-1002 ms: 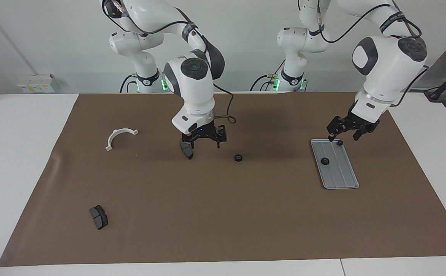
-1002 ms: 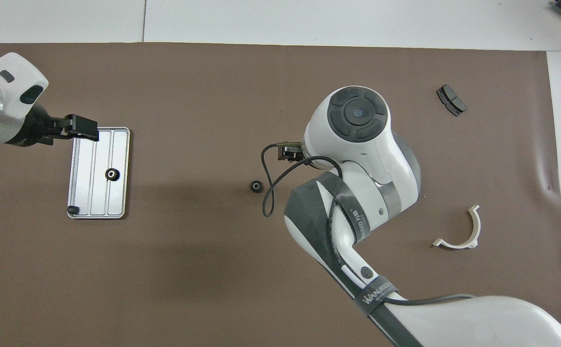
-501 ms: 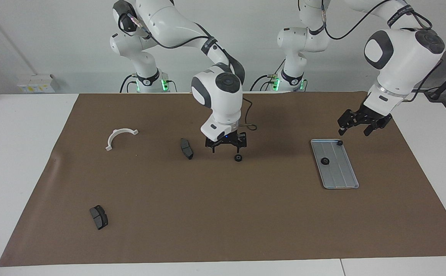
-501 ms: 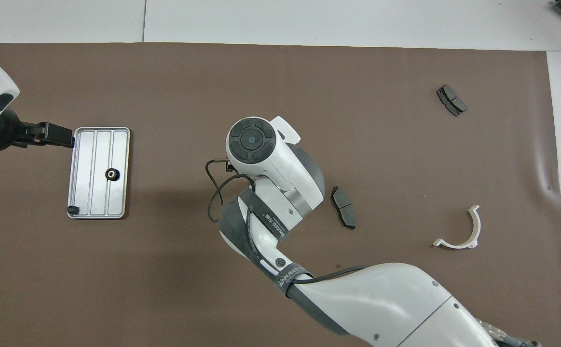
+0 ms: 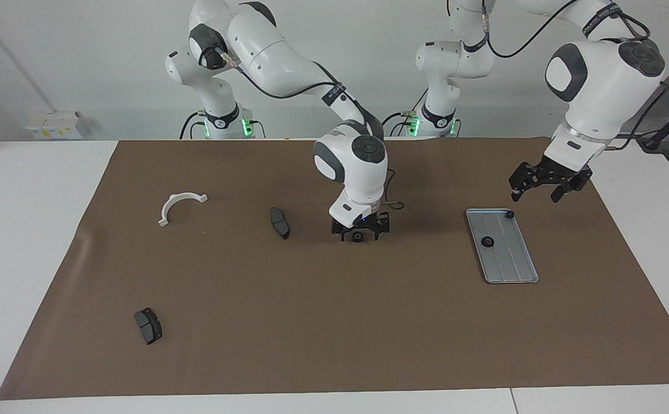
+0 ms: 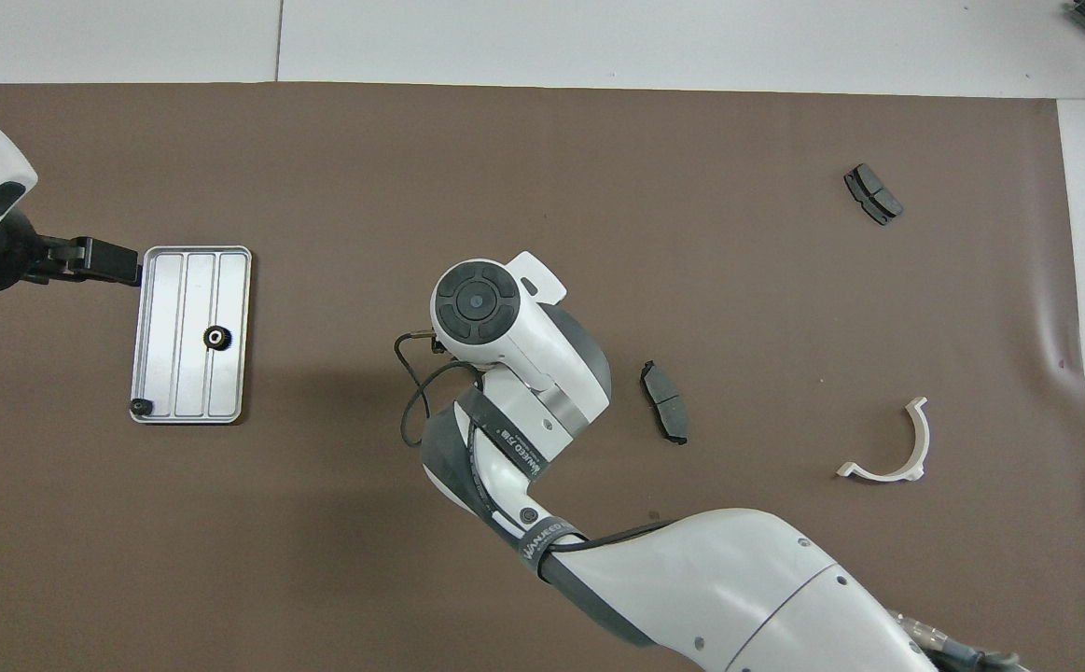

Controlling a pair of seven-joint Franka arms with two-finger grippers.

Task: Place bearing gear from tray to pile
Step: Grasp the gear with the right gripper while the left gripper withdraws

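Observation:
The grey-blue tray [image 5: 512, 261] lies toward the left arm's end of the table and holds a black bearing gear [image 5: 488, 241] and a small black part [image 5: 509, 214]. Another black gear [image 5: 357, 237] lies on the mat mid-table. My right gripper [image 5: 360, 233] is down at the mat, open, with its fingers on either side of that gear. My left gripper [image 5: 546, 188] is open and empty in the air, by the tray. In the overhead view the tray [image 6: 169, 317] and its gear [image 6: 215, 338] show, but the right arm's wrist [image 6: 477, 303] hides the mat gear.
The pile is scattered toward the right arm's end: a white semicircular bracket [image 5: 180, 206], one dark pad [image 5: 279, 222] beside the right gripper, and another pad [image 5: 148, 325] farther from the robots. A brown mat [image 5: 334, 333] covers the table.
My right gripper moved toward the left arm's end and came down around the gear on the mat. My left gripper rose and drew back off the tray.

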